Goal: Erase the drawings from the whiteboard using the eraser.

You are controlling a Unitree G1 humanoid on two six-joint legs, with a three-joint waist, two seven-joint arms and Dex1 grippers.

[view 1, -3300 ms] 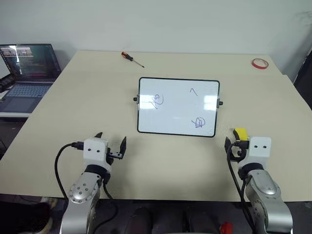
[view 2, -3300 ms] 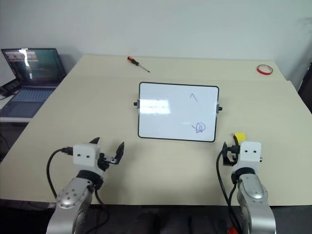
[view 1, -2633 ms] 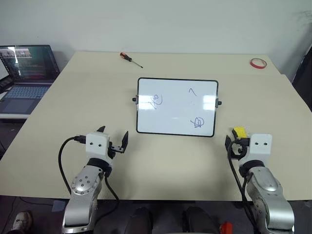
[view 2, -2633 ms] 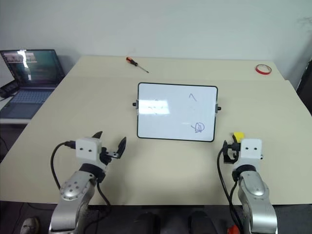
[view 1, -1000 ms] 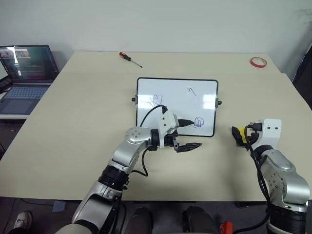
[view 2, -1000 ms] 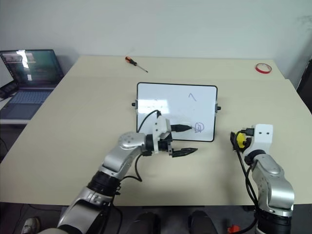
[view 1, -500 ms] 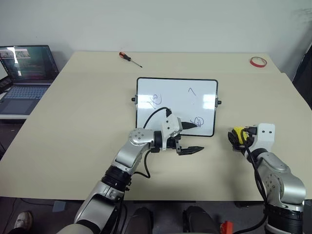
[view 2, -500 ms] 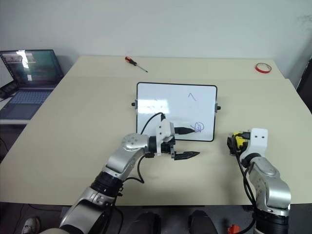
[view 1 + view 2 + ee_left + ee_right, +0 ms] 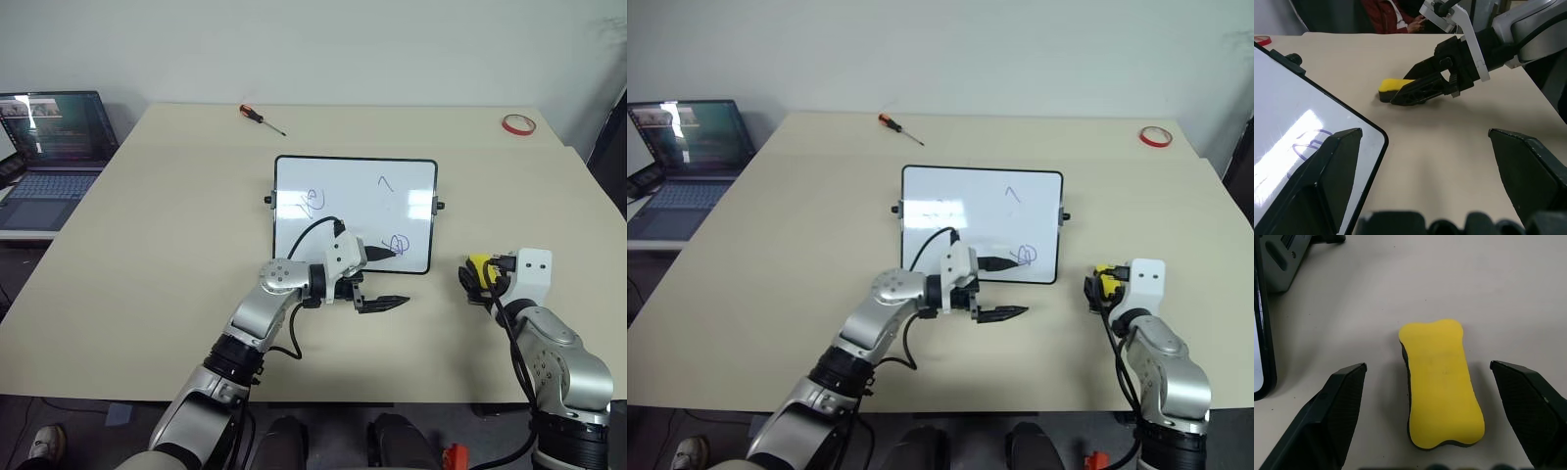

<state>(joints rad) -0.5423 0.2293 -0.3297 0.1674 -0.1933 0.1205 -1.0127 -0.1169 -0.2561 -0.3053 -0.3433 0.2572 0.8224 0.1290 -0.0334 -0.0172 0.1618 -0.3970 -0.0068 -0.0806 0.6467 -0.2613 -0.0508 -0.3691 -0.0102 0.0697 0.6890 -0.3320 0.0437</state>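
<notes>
The whiteboard (image 9: 353, 196) lies at the table's middle with blue drawings at its left (image 9: 312, 202), upper right (image 9: 386, 182) and near right corner (image 9: 397, 243). My left gripper (image 9: 394, 276) reaches across to that near right corner and is open, one finger over the corner drawing, the other over the table. The yellow eraser (image 9: 479, 267) lies flat on the table to the right of the board. My right gripper (image 9: 1426, 364) is open and straddles the eraser (image 9: 1442, 382), with a gap on each side. The left wrist view also shows the eraser (image 9: 1393, 85).
An open laptop (image 9: 54, 132) sits beyond the table's left edge. An orange-handled screwdriver (image 9: 263, 117) lies at the far edge and a red tape ring (image 9: 519, 124) at the far right corner. A person in red (image 9: 1396, 14) sits past the table.
My left arm swung from the near left of the table across to the board's near right corner. My right gripper turned in and came down around the eraser.
</notes>
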